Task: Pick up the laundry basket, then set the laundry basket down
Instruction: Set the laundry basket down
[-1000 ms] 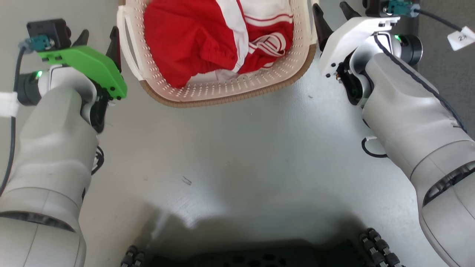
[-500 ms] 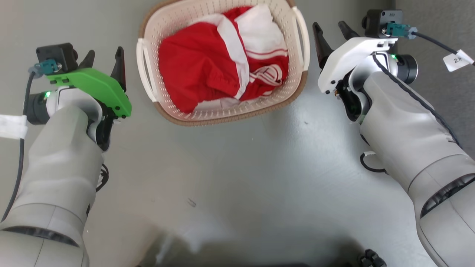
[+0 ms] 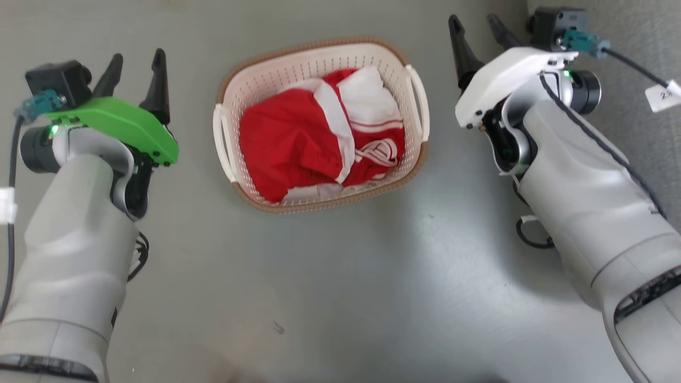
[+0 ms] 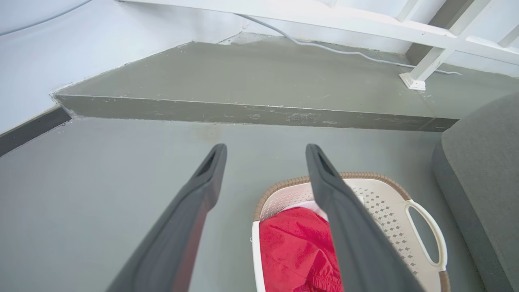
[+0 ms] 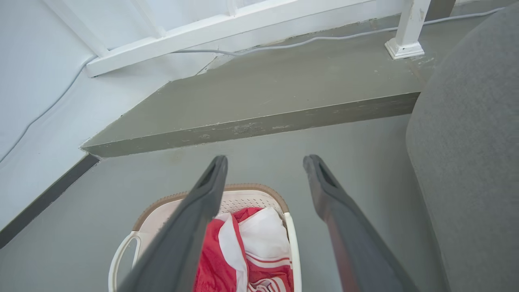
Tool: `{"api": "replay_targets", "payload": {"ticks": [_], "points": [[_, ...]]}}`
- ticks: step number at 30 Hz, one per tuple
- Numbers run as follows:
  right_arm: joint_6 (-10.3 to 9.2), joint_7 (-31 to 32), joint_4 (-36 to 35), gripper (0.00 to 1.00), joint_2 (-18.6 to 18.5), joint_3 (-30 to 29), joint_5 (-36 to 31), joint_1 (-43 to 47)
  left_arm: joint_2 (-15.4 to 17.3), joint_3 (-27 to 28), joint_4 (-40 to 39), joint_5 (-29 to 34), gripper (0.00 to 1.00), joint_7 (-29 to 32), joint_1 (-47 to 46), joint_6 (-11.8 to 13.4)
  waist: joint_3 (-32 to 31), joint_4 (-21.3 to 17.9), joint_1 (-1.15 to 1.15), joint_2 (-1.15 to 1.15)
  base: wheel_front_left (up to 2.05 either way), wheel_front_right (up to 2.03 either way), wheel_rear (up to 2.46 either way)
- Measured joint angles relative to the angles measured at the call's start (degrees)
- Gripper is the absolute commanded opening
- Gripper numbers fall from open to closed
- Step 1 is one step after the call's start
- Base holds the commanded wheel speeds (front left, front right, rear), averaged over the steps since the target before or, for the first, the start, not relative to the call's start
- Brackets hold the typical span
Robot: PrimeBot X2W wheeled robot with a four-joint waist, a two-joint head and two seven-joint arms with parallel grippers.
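Basket (image 3: 298,61) of red-and-white clothing (image 3: 287,149) is shown resting on the floor (image 3: 346,292). Left claw (image 3: 136,57) and right claw (image 3: 472,24) are held spread and empty at either side, clear of it.

grey floor (image 3: 340,276) here, the laundry basket (image 3: 319,59) sitting flat on it, raised step (image 4: 251,115) beyond, grey cushioned seat (image 5: 466,142) alongside.

Laundry basket (image 3: 319,61) perforated matt plastic, woven-look rim; clothing (image 3: 287,143) cloth; floor (image 3: 346,276) smooth, slight sheen
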Motion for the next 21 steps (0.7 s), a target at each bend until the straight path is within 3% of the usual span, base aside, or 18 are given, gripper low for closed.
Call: {"api": "replay_targets", "payload": {"ticks": [10, 21], "points": [[-1.98, -0.01, -12.24, 1.00, -1.23, -5.42, -7.26, 7.65, 1.20, 5.89, -13.78, 5.02, 1.00, -0.01, 8.83, 2.60, -7.34, -0.57, 0.00, 0.00, 0.00, 0.00, 0.00], [-3.58, -0.02, -21.95, 1.00, -2.08, -10.94, -14.14, 18.81, 0.96, 7.69, -23.86, 10.15, 1.00, -0.01, 20.48, 3.66, -13.91, -1.40, 0.00, 0.00, 0.00, 0.00, 0.00]]}}
